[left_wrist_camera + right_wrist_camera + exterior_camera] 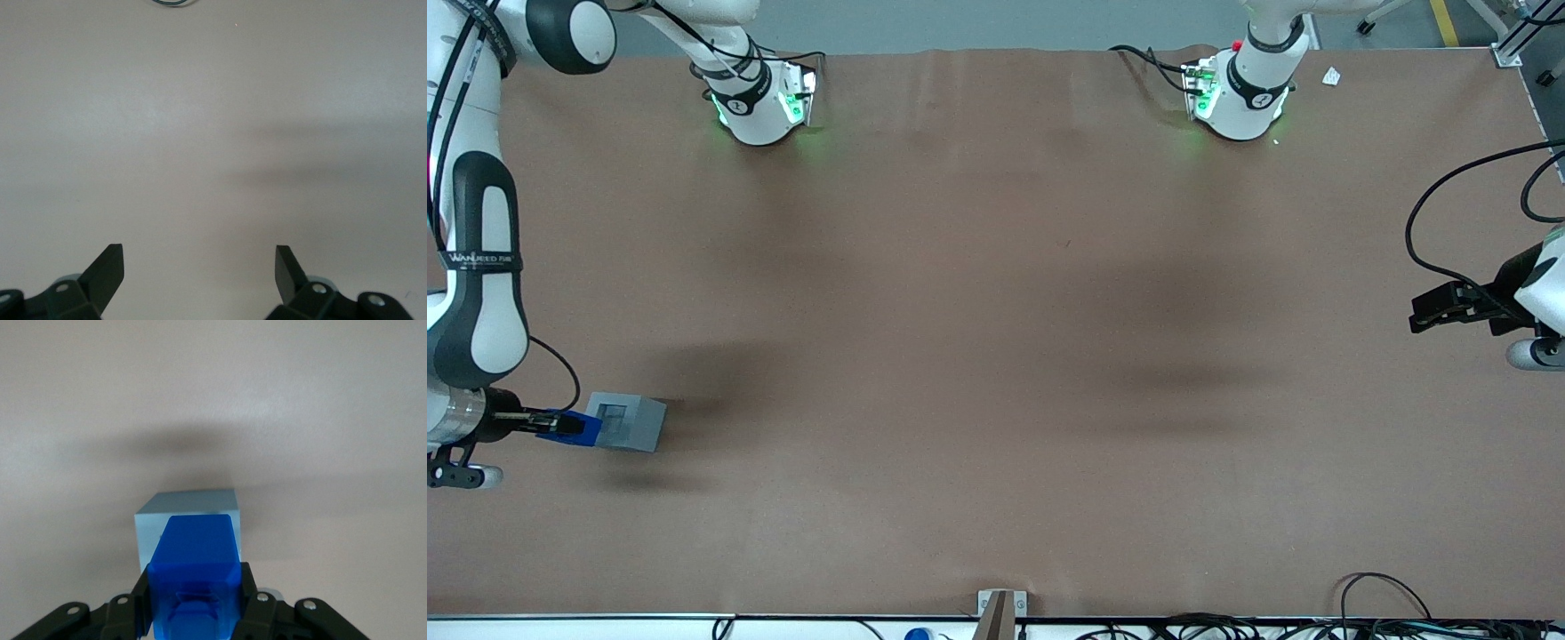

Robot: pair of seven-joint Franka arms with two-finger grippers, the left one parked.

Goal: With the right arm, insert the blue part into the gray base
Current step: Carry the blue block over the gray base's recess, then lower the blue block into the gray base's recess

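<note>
Now hand (pixel 193 600) gripping blue part (pixel 195 570), above gray base (pixel 187 510)

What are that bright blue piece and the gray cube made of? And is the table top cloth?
The blue part, held in the gripper beside the gray base, looks like molded plastic: uniform color, slight sheen, crisp edges. The gray base seems to be matte plastic too, evenly light gray with sharp corners. The table appears covered in a matte brown sheet; faint creases suggest paper or fabric, but which is unclear.
</note>
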